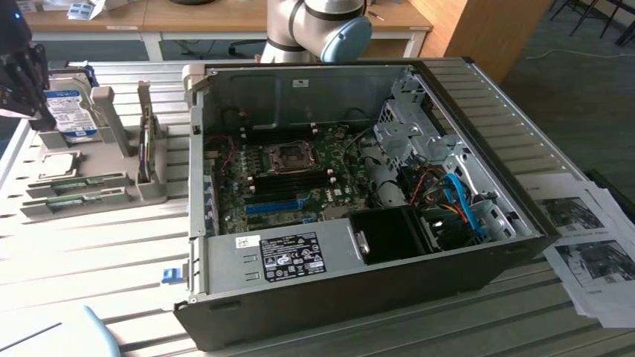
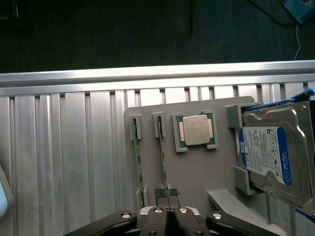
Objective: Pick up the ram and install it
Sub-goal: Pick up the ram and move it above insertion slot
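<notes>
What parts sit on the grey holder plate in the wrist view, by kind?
Thin green RAM strips: 2
Square silver-topped processor chip: 1
Silver blue-labelled hard drive: 1
Total: 4

ram (image 2: 139, 162): 2 green strips | square chip (image 2: 196, 130): 1 | hard drive (image 2: 268, 155): 1 | gray tray (image 2: 197, 172): 1 | computer case (image 1: 347, 297): 1 | long blue slot (image 1: 273, 206): 1 | black fan box (image 1: 392, 234): 1 | robot arm (image 1: 308, 26): 1 | gripper (image 2: 168, 194): 1
</notes>
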Robot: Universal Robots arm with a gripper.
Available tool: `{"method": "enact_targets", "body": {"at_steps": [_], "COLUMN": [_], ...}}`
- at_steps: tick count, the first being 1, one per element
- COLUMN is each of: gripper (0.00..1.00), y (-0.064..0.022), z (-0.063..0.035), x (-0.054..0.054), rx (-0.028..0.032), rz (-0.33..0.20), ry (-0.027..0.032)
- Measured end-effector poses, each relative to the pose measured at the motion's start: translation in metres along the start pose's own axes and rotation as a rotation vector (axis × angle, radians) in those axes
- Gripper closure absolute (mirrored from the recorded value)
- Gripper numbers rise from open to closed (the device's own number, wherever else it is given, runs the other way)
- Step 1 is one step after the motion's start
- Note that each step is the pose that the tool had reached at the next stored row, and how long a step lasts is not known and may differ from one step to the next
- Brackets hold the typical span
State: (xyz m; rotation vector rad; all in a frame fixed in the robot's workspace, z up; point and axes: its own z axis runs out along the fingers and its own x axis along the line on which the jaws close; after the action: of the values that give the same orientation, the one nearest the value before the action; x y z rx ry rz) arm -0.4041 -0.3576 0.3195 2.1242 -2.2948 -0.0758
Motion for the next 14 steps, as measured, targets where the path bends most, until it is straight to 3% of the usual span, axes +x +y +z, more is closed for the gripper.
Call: {"method": "enact_targets", "body": {"at_steps": [14], "gripper": [0.91], "y": [-0.001], "z": [0.0223], "x": [0.001], "rx": [-0.0005], "rz": [-0.023], "ry": [0.0009]}}
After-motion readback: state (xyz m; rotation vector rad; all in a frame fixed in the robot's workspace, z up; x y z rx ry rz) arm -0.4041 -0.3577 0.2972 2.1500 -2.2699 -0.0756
